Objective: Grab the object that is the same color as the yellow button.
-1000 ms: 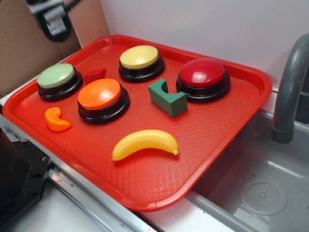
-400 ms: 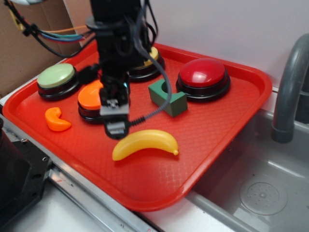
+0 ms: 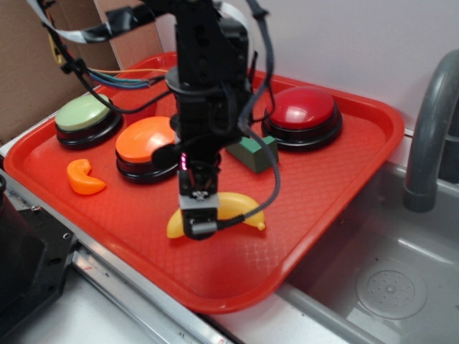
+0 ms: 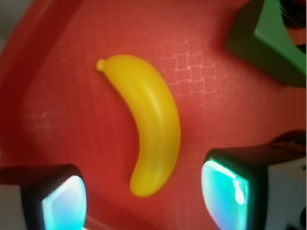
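Note:
The yellow toy banana (image 3: 238, 206) lies flat on the red tray (image 3: 337, 193), near its front. My gripper (image 3: 199, 223) hangs directly over the banana's middle and hides part of it. In the wrist view the banana (image 4: 153, 120) runs lengthwise away from me, and its blunt lower end sits between my fingertips (image 4: 62, 201). The gripper (image 4: 144, 199) is open, jaws wide apart on either side of that end and touching nothing. The arm hides the yellow button.
On the tray stand a red button (image 3: 301, 107), an orange button (image 3: 143, 140), a light green button (image 3: 82, 112), a green block (image 3: 257, 154) and a small orange curved piece (image 3: 84, 178). A grey sink (image 3: 387, 279) and faucet (image 3: 430, 122) lie to the right.
The arm came into view from the back left, passed over the orange button, and moved forward and right. It now sits lower, right above the banana. The banana has not moved.

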Tool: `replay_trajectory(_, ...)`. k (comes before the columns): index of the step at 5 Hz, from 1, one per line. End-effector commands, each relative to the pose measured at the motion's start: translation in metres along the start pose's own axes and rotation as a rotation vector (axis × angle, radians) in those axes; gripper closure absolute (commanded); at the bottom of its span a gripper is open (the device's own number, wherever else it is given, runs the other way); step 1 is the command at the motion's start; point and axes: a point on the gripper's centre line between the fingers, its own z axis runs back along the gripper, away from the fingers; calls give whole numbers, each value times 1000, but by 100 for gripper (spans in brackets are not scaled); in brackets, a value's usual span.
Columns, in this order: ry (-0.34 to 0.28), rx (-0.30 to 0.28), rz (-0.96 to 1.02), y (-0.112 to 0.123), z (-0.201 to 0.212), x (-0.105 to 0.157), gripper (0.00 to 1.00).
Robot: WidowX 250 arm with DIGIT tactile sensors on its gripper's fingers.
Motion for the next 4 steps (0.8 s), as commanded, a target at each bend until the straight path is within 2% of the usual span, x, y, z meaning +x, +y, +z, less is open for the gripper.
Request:
replay_trajectory(1, 12, 56, -18, 11, -6, 5, 0)
replay_trajectory(3, 8, -10, -77, 2, -32, 4, 0)
replay_trajectory(4, -19, -45, -89, -1, -36, 4, 15)
